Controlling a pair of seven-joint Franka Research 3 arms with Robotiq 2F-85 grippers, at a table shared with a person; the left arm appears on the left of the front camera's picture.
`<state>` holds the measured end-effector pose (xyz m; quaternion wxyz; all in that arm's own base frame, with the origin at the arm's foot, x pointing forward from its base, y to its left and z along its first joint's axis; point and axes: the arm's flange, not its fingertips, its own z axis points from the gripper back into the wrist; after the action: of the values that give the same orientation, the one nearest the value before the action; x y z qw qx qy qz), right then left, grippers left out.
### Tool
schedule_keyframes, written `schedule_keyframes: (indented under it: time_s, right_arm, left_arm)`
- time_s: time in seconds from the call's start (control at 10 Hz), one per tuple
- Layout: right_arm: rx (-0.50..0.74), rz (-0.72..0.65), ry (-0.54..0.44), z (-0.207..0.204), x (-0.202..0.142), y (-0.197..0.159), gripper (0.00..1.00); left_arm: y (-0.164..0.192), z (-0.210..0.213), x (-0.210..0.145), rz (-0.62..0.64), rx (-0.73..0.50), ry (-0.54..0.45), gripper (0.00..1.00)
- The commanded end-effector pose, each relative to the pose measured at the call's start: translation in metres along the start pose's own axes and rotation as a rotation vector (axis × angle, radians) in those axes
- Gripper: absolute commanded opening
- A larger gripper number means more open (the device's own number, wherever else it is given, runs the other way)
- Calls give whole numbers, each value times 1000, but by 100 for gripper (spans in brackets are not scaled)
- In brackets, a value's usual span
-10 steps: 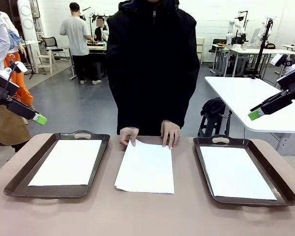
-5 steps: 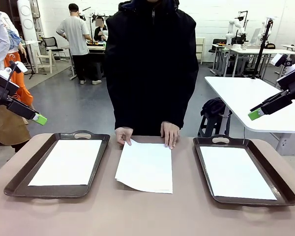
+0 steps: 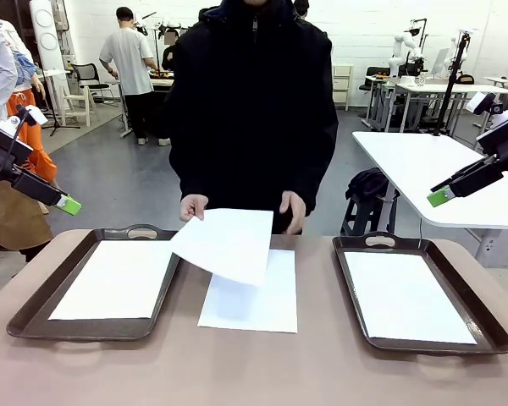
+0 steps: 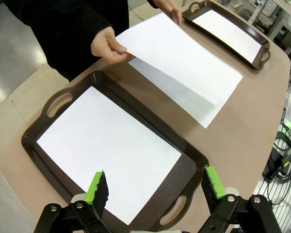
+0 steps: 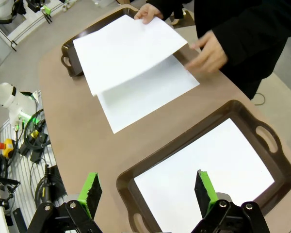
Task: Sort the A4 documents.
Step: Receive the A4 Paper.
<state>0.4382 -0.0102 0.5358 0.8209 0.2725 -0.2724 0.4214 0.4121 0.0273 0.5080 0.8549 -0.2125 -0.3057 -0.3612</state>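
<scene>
A person's hand (image 3: 193, 206) holds one white A4 document (image 3: 224, 244) lifted above the table, tilted toward the left tray (image 3: 30, 313). Another A4 document (image 3: 258, 303) lies flat on the table between the trays. The left tray holds a white sheet (image 3: 114, 279), and the right tray (image 3: 491, 326) holds a white sheet (image 3: 406, 296). My left gripper (image 4: 155, 187) hangs open high over the left tray (image 4: 191, 162), holding nothing. My right gripper (image 5: 148, 189) hangs open high over the right tray (image 5: 237, 109), also holding nothing.
The person in a black jacket stands at the far edge of the table, the other hand (image 3: 293, 210) raised beside the sheets. The brown tabletop (image 3: 254, 372) has free room along the near edge. A white table (image 3: 440, 169) stands behind on the right.
The person has lifted the top sheet off the middle pile and swung it up and to the left. Both hands left the table. My arms have not moved.
</scene>
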Motion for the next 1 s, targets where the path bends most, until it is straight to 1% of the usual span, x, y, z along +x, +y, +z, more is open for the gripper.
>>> schedule_keyframes:
  time_s: [0.0, 0.9]
  right_arm:
    - [-6, 3, 2, -1, 1, 0, 100]
    - [-6, 3, 2, -1, 1, 0, 100]
  left_arm:
    - [-1, 0, -1, -12, 4, 9, 100]
    - [-1, 0, -1, -12, 4, 9, 100]
